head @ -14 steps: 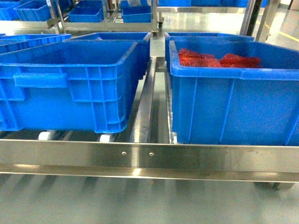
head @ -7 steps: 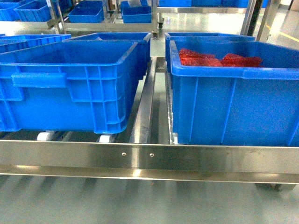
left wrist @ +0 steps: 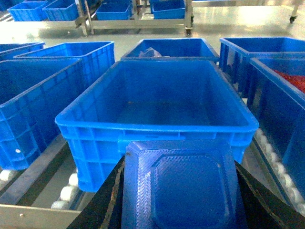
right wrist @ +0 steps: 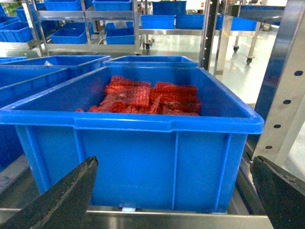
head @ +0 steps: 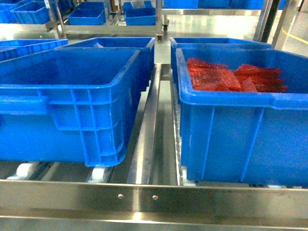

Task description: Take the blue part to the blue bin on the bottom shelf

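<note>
The left gripper (left wrist: 178, 191) holds the blue part (left wrist: 183, 186) between its fingers, just short of the empty blue bin (left wrist: 157, 102) on the bottom shelf (head: 154, 199). This looks like the carry step; next the part must go forward over the rim and be released. The right gripper (right wrist: 174, 195) has its fingers spread wide, empty, facing the bin of red parts (right wrist: 147, 98).

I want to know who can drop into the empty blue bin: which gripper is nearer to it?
Left. The left gripper, shut on the blue part, sits just before the empty blue bin. The right gripper, open, faces the bin of red parts instead.
</note>
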Robot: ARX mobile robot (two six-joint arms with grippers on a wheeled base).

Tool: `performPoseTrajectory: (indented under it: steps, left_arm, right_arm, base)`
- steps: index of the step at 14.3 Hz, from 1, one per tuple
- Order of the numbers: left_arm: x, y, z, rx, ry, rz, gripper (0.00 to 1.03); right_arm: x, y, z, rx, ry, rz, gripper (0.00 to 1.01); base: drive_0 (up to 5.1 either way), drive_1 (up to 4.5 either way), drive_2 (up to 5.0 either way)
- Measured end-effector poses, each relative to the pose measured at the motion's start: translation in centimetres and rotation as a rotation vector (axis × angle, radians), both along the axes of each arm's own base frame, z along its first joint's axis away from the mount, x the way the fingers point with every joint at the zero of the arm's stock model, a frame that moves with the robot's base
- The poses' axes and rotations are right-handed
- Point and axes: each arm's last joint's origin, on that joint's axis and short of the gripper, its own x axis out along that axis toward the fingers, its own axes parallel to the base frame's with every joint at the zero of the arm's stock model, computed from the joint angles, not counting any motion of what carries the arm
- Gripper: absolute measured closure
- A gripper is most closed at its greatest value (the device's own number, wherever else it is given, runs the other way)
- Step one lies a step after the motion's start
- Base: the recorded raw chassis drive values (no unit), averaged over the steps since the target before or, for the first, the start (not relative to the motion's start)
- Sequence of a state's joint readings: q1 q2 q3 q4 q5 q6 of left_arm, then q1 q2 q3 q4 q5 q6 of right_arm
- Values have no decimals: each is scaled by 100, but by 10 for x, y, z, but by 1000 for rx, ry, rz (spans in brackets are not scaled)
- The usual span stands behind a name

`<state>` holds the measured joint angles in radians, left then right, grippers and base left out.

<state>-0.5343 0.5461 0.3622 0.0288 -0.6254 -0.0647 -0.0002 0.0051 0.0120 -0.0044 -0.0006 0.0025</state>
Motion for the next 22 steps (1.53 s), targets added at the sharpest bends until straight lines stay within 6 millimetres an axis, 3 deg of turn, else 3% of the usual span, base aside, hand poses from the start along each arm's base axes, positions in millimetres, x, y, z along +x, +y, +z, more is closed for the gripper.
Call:
performPoseTrajectory:
  steps: [22]
  left_arm:
    - [0,0,0,1,1,0,60]
  right_arm:
    - [0,0,0,0,0,0,3]
  base:
    - [2,410,-405]
